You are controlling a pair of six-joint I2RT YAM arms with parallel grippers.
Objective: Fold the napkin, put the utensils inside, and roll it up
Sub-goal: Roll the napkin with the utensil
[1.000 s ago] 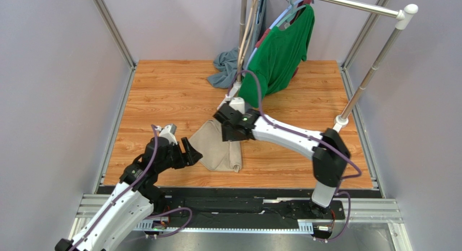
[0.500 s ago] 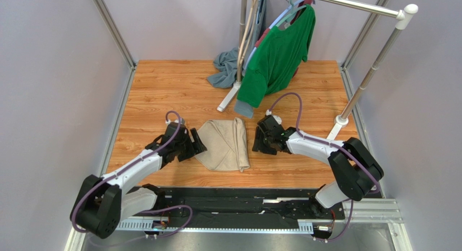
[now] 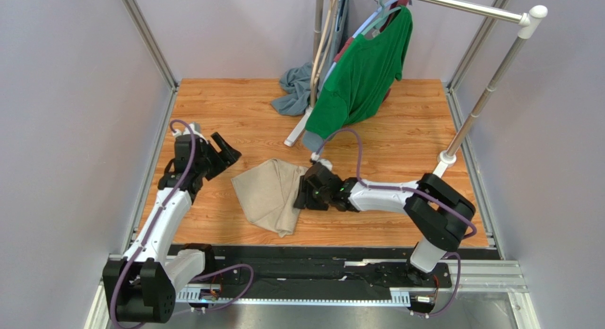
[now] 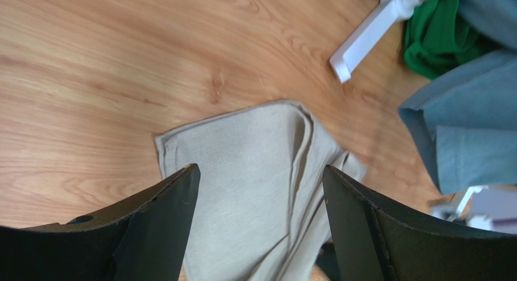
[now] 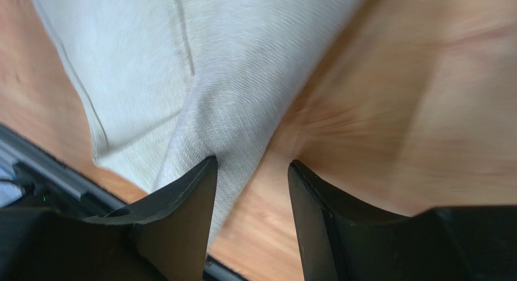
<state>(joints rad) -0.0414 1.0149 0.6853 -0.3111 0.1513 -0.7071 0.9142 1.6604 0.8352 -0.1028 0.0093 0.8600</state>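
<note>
The napkin lies folded in layers on the near middle of the worktop, one corner pointing toward the front edge. The right pincer sits low at the cloth's right edge. In the right wrist view its jaws stand apart, with the napkin passing under one finger and its border running into the gap. Bare wood shows beside the other finger, and nothing is clamped. The left pincer hangs well to the left of the cloth and apart from it. Its jaws are spread wide and hold nothing, and the napkin shows between the fingers from above.

The worktop is pale orange wood-grain board, edged by metal rails and closed in by plain grey walls. At the back a clothes rack carries a green shirt. A grey-blue cloth lies heaped beside the rack's white foot.
</note>
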